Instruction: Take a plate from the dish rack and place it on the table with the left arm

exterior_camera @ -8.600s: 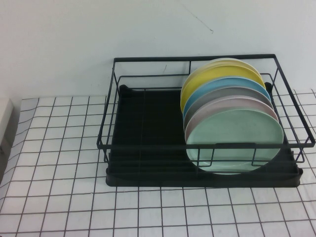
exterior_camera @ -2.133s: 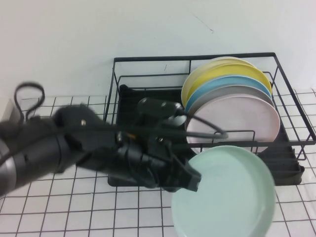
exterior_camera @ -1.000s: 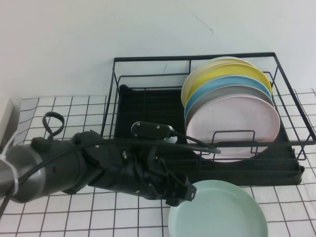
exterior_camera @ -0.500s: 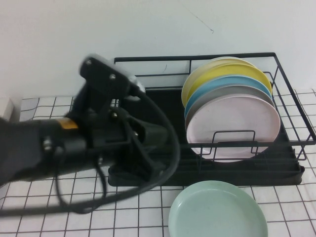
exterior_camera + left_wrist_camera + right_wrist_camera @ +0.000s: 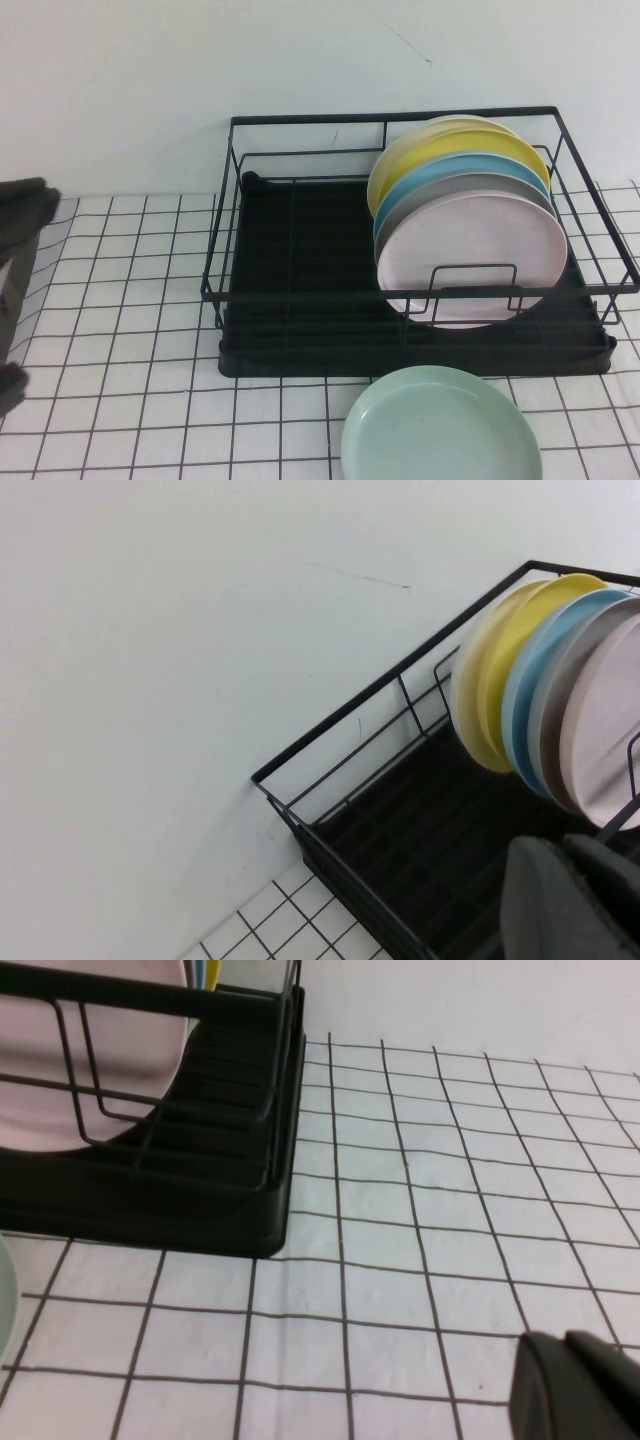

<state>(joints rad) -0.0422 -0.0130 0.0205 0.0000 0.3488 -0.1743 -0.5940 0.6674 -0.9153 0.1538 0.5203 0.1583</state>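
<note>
High view: the plate (image 5: pixel 441 425) lies flat on the worktop (image 5: pixel 130 330), just in front of the dish rack (image 5: pixel 300 300) and toward its right half, with nothing gripping it. It is round, so no long axis matters. The pink plate (image 5: pixel 470 250) now stands first in the row inside the rack. The left arm (image 5: pixel 20 230) shows only as a dark shape at the left edge, well apart from the plate; this is its gripper. The right gripper is not seen here.

Left wrist view: the left gripper (image 5: pixel 570 895) is in the lower corner, raised and facing the rack and the wall. Its jaws are together. The plate does not appear here.

Right wrist view: the right gripper (image 5: pixel 575 1385) hangs low over the bare worktop beside the rack's end; its jaws I cannot judge. To me the placing looks done, and the left arm is clear of the plate.
</note>
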